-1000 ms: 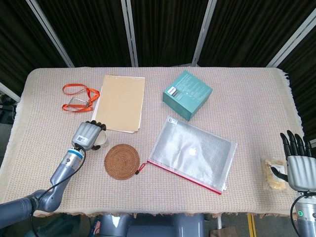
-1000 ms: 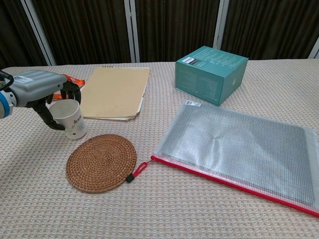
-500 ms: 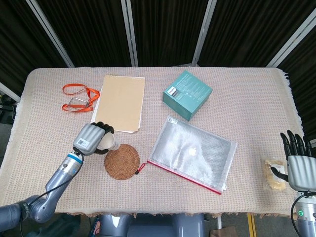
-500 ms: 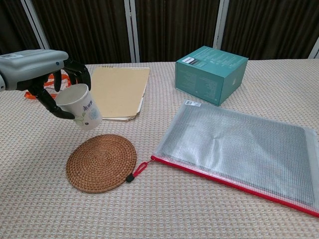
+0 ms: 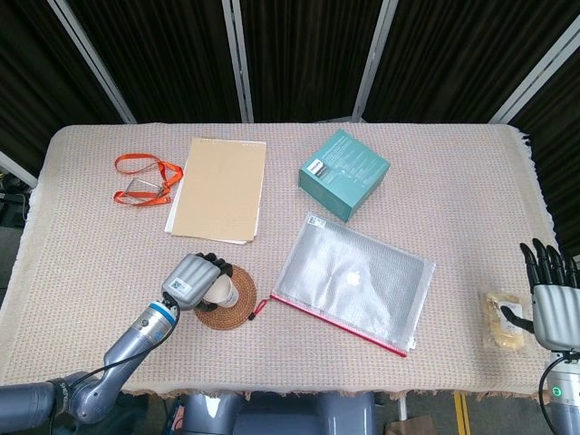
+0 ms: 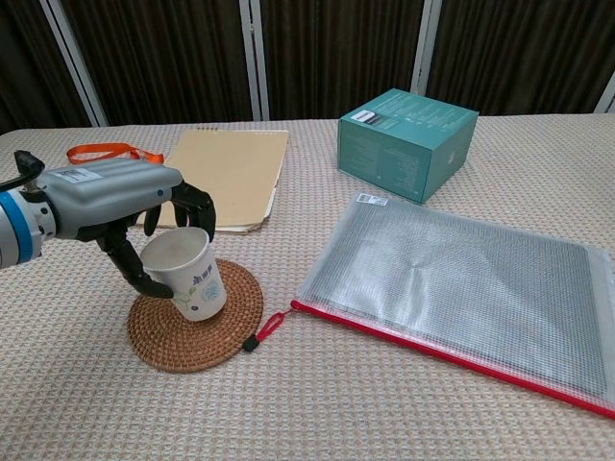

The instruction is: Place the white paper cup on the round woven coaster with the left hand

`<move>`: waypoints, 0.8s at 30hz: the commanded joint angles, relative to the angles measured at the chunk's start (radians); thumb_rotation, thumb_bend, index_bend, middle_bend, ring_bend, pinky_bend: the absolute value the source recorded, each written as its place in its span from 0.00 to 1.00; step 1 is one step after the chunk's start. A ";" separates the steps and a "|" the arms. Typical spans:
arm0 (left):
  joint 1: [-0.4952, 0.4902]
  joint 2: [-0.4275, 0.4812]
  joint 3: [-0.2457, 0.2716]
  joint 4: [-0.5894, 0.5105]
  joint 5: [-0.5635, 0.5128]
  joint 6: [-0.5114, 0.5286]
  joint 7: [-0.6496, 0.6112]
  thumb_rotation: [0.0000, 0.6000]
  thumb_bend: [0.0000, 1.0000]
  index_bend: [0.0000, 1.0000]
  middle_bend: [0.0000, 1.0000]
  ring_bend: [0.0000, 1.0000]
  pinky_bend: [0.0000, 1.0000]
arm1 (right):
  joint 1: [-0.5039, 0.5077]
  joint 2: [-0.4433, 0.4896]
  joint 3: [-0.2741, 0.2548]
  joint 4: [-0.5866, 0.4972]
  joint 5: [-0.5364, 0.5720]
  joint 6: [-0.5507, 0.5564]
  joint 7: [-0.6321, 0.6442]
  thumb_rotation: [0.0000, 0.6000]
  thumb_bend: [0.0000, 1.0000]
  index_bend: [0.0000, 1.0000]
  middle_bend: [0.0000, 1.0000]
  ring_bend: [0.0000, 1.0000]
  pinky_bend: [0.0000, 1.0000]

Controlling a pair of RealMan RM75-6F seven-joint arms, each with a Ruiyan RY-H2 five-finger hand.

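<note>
— What do we have at the far left?

— An orange lanyard [image 5: 142,178] lies near the table's left edge, with a tan folder [image 5: 219,188] just beside it to the right. In front of them our left hand [image 6: 115,197] grips the white paper cup [image 6: 186,273], fingers wrapped around its wall from above and behind.

— And where does the cup sit?

— Over the round woven coaster [image 6: 200,330]. In the chest view the cup tilts, mouth leaning toward the hand, and its base looks to be at the coaster's surface; we cannot tell whether it rests fully. From the head view the cup [image 5: 222,292] covers only part of the coaster [image 5: 237,313], and the hand [image 5: 193,281] hides its left side.

— Moving right?

— A clear zip pouch [image 5: 352,283] with a red edge lies just beside the coaster, its red pull tab reaching toward the rim. Behind it stands a teal box [image 5: 343,174], apart from the pouch.

— And the far right?

— Our right hand [image 5: 553,299] shows only in the head view, held over the table's right end with fingers straight, apart and holding nothing. A pale wrapped item [image 5: 504,319] lies just beside it on the woven tablecloth [image 5: 453,181].
</note>
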 commanded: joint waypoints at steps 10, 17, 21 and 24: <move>-0.004 0.032 0.028 -0.058 -0.045 0.052 0.108 1.00 0.00 0.00 0.00 0.00 0.04 | -0.004 0.010 -0.001 -0.010 -0.006 0.009 0.015 1.00 0.00 0.00 0.00 0.00 0.00; 0.070 0.175 0.035 -0.187 0.076 0.196 0.032 1.00 0.00 0.00 0.00 0.00 0.00 | -0.010 0.026 -0.008 -0.029 -0.025 0.022 0.039 1.00 0.00 0.00 0.00 0.00 0.00; 0.159 0.273 0.058 -0.244 0.144 0.339 0.003 1.00 0.00 0.00 0.00 0.00 0.00 | -0.016 0.036 -0.014 -0.040 -0.037 0.029 0.055 1.00 0.00 0.00 0.00 0.00 0.00; 0.242 0.330 0.091 -0.251 0.192 0.448 -0.045 1.00 0.00 0.00 0.00 0.00 0.00 | -0.020 0.042 -0.019 -0.049 -0.049 0.038 0.060 1.00 0.00 0.00 0.00 0.00 0.00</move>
